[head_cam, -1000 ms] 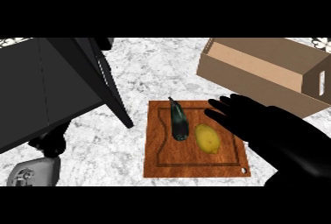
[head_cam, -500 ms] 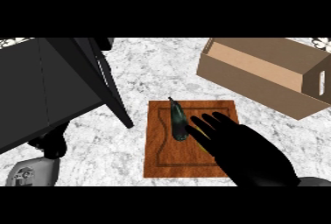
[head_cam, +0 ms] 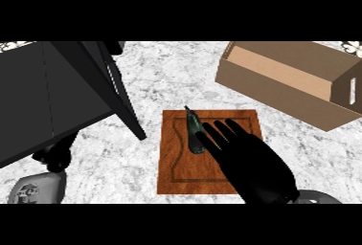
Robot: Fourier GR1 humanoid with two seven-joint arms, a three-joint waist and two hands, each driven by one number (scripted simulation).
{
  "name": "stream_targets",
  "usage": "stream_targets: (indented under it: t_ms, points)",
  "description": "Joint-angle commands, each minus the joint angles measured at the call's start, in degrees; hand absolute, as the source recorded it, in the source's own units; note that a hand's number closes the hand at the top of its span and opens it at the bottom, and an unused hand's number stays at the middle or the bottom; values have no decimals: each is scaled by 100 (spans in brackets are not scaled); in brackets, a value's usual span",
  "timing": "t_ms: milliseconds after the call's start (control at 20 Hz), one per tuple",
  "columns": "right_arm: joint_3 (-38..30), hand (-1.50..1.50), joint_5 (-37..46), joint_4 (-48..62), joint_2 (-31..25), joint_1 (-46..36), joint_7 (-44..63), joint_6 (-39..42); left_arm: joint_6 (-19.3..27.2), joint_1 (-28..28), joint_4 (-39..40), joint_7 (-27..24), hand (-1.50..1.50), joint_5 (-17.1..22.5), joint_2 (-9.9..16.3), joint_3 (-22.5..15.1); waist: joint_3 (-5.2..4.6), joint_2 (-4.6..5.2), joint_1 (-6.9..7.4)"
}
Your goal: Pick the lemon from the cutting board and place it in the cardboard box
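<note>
Under me is a white-grey marbled counter, pretty evenly lit. A big black boxy thing fills my upper left, and my black left hand is at its lower edge.

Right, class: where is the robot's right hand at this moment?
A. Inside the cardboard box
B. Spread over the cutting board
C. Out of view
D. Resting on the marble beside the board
B: the right hand lies over the cutting board, its fingers straight, beside the dark green vegetable.
</note>
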Motion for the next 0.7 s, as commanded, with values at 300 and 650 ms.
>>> stream_targets:
  t_ms: [300,650]
  points:
    - [-68,-150,1234,979,84,139,-982,-221,88,-245,122,140,0,119,173,2,20,15,-27]
    - [-227,-150,1484,1253,486,298,-1310,-155,205,-272,461,-166,0,4,218,-143,19,18,-35]
